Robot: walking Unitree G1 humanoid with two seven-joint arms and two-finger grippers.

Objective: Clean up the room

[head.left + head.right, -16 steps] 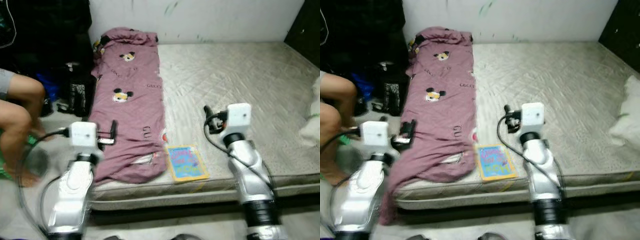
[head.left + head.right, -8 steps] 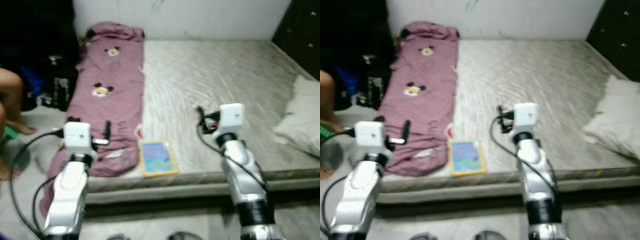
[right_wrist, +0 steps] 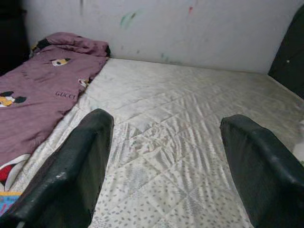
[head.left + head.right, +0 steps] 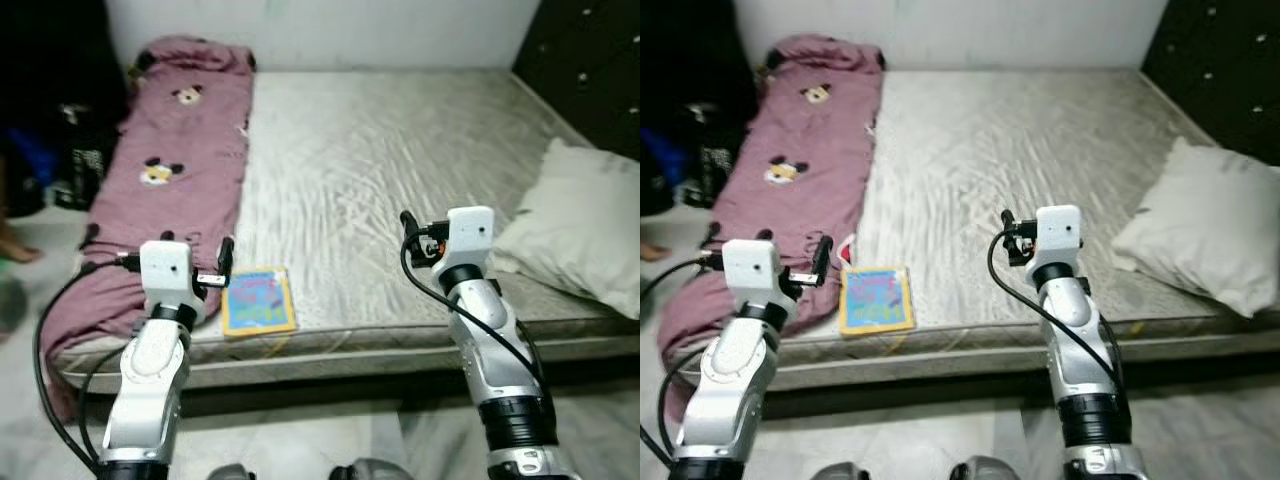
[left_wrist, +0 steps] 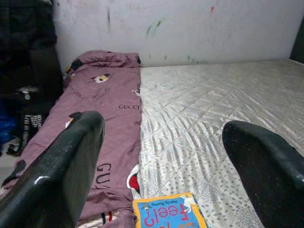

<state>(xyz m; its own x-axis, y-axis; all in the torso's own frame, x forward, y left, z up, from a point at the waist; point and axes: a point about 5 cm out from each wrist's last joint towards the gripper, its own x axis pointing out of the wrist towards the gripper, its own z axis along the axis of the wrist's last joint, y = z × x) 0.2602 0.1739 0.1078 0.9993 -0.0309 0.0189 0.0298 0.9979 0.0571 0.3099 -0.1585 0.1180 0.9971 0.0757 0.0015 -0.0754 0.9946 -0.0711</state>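
A mauve blanket (image 4: 165, 170) with cartoon mouse prints lies along the left side of a bare grey mattress (image 4: 380, 150). A colourful children's book (image 4: 258, 300) with a yellow border rests near the mattress's front edge, beside the blanket. A white pillow (image 4: 575, 235) sits at the right side. My left gripper (image 4: 196, 250) hovers open over the blanket's near end, just left of the book (image 5: 168, 212). My right gripper (image 4: 415, 240) is open above the mattress's front middle. Neither holds anything.
Black bags (image 4: 60, 120) crowd the floor left of the bed, and a person's foot (image 4: 15, 250) shows at the left edge. A dark padded panel (image 4: 590, 60) stands at the right. A white wall (image 4: 350, 30) runs behind. Pale floor lies below the mattress front.
The camera has swung right: the pillow and dark panel came further into view, and the person's legs slid almost out on the left. Both grippers stay open and raised as before.
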